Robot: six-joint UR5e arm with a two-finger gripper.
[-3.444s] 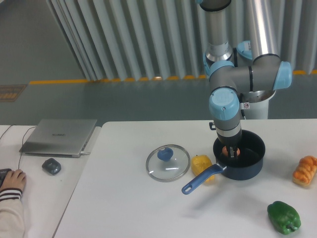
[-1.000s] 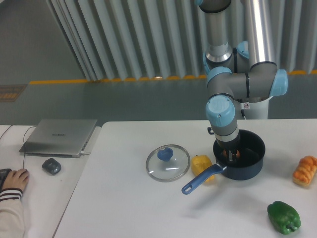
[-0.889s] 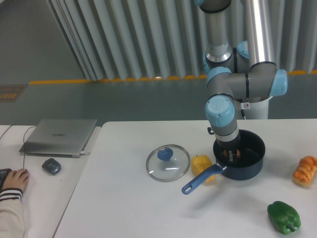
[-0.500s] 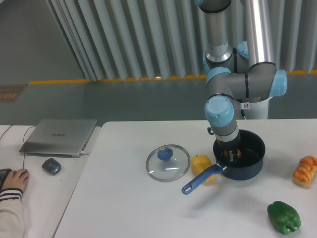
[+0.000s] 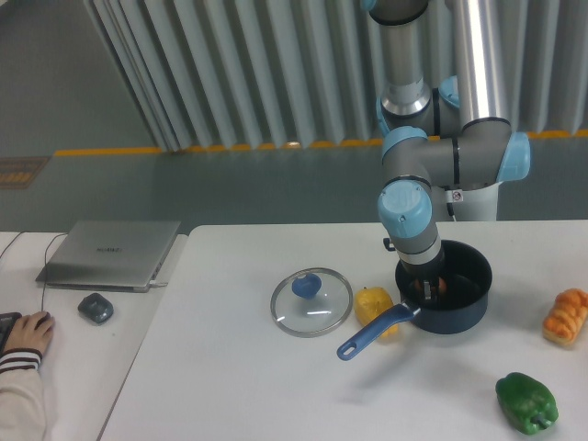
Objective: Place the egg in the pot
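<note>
Standing at the table edge, one fixed camera view to list.

Task status: the egg (image 5: 436, 288) is in the mouth of the pot (image 5: 466, 303), an orange-brown spot against the dark interior near the left wall. By my judgement the placing is still under way; whether the arm has yet to lower the egg and let it go, I cannot tell.

Gripper (image 5: 425, 286): hangs over the left part of the pot, its fingers dipping just below the rim and just beside the egg. The wrist hides most of them, so I cannot tell whether the jaws are parted or closed, nor whether they touch the egg.

Containers:
- Pot, dark navy saucepan, upright on the white table (image 5: 276, 386), long blue handle pointing toward the near left. Contents: the egg only, as far as shows; the part behind the wrist is hidden.
- Glass lid (image 5: 311, 301) with blue knob, lying flat on the table to the left of the pot, apart from it, covering nothing.

Loose items on the table:
- Yellow lumpy fruit (image 5: 371, 305), between lid and pot, touching or nearly touching the handle.
- Orange bumpy food (image 5: 566, 315), at the right edge, well apart from the pot.
- Green pepper (image 5: 527, 401), near the front right.

Side desk, left: a closed laptop (image 5: 110, 253), a grey mouse (image 5: 96, 308), and a person's hand (image 5: 22, 333) resting at the edge.
</note>
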